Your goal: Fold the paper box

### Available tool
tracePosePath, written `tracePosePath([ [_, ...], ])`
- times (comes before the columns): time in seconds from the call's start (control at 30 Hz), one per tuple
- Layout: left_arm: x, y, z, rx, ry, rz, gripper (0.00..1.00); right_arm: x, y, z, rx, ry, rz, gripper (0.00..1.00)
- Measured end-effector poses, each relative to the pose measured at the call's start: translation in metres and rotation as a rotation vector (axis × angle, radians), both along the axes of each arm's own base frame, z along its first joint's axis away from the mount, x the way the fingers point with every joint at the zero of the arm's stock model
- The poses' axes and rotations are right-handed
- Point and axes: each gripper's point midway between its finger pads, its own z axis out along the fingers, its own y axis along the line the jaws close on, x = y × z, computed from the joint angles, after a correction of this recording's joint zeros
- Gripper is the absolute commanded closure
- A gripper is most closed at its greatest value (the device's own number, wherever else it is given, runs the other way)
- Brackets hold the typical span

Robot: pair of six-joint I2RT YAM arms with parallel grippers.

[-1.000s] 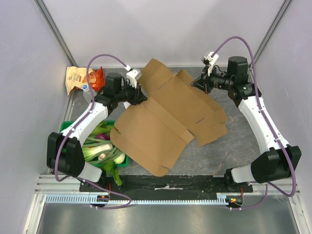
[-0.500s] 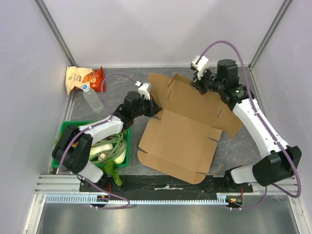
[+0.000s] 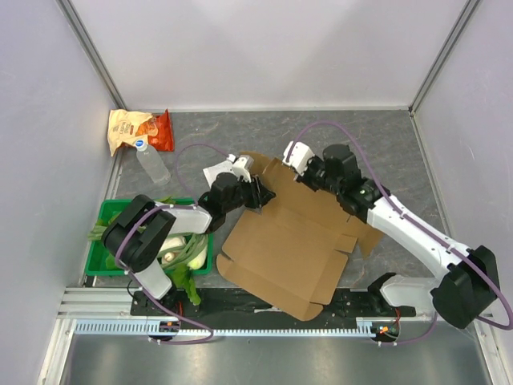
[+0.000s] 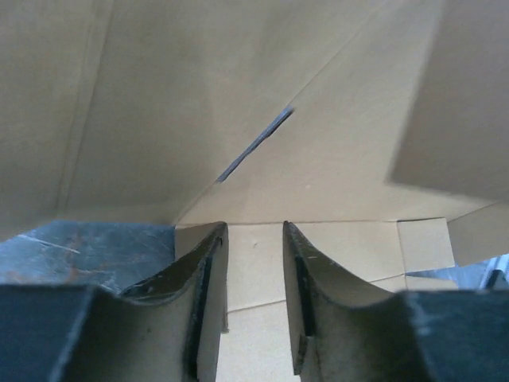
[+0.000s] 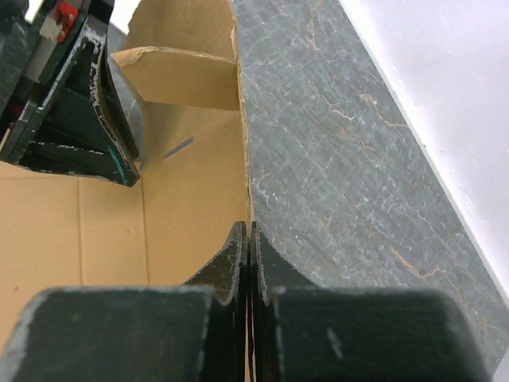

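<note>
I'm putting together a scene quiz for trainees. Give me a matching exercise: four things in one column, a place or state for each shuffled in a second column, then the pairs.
Things
1. snack bag
2. green crate
3. paper box
4. right hand

Places or states
A. shut on a cardboard edge
B. far left corner of the table
C. mostly unfolded, mid-table between the arms
D. near left, holding vegetables

Pairs: 1-B, 2-D, 3-C, 4-A
</note>
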Motion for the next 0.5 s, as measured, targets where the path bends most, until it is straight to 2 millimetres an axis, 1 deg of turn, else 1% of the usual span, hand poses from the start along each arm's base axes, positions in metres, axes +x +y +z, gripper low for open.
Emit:
tracePosePath([
  [0.07,-0.009,-0.002,0.000,-0.019,-0.010,-0.010,0.55,-0.008,0.003,-0.009,-0.024,-0.018,0.009,1.00],
  [0.13,-0.015,-0.001,0.000,-0.034,-0.016,-0.014,0.53,-0.012,0.005,-0.014,-0.042,-0.044,0.011,1.00],
  [0.23,-0.025,0.007,-0.002,-0.040,-0.021,-0.008,0.53,-0.016,0.005,-0.014,-0.070,-0.095,0.006,1.00],
  [0.3,-0.034,0.015,0.004,-0.046,-0.035,-0.002,0.53,-0.017,0.004,-0.016,-0.094,-0.119,0.005,1.00],
  [0.4,-0.047,0.028,0.030,-0.079,-0.102,0.011,0.52,-0.016,0.001,-0.017,-0.125,-0.141,-0.003,1.00],
  [0.43,-0.051,0.031,0.042,-0.096,-0.136,0.012,0.50,-0.016,0.001,-0.017,-0.137,-0.149,-0.005,1.00],
  [0.47,-0.055,0.034,0.056,-0.112,-0.170,0.012,0.44,-0.016,0.000,-0.018,-0.147,-0.154,-0.006,1.00],
  [0.5,-0.058,0.037,0.068,-0.124,-0.205,0.013,0.42,-0.015,-0.001,-0.018,-0.158,-0.161,-0.006,1.00],
])
